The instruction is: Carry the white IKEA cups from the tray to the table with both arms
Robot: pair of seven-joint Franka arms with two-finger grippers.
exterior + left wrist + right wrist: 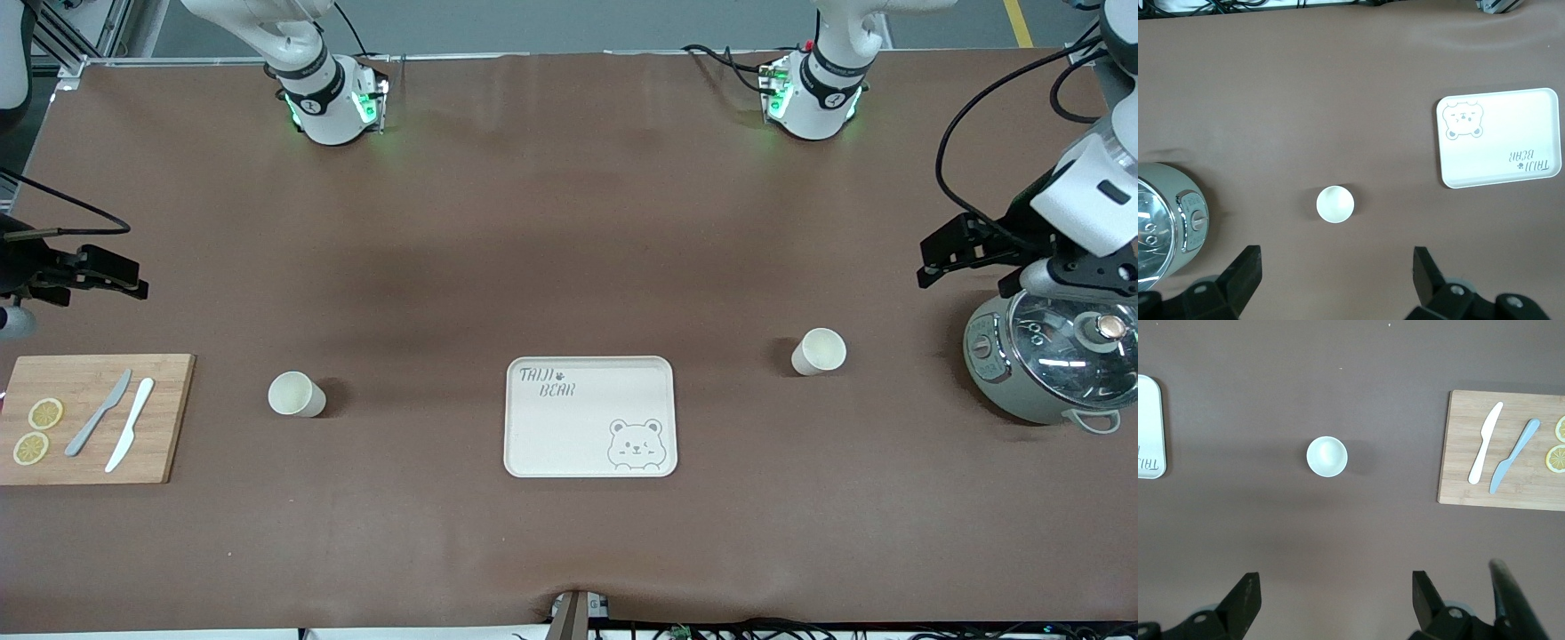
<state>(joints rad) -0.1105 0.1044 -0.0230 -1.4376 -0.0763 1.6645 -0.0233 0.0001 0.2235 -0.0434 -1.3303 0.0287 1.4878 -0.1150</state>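
Two white cups stand upright on the brown table, on either side of the bear tray (578, 436). One cup (819, 351) is toward the left arm's end and also shows in the left wrist view (1335, 203). The other cup (296, 395) is toward the right arm's end and also shows in the right wrist view (1327, 456). My left gripper (933, 258) hangs open and empty in the air over the table beside the pot, its wrist view (1336, 267) looking down on its cup. My right gripper (124, 276) hangs open and empty over the table near the cutting board, with its cup below it in its wrist view (1335, 590).
A grey-green pot with a glass lid (1049, 364) stands at the left arm's end, next to that cup. A wooden cutting board (169, 427) at the right arm's end holds a grey knife (98, 413), a white knife (130, 424) and two lemon slices (45, 413).
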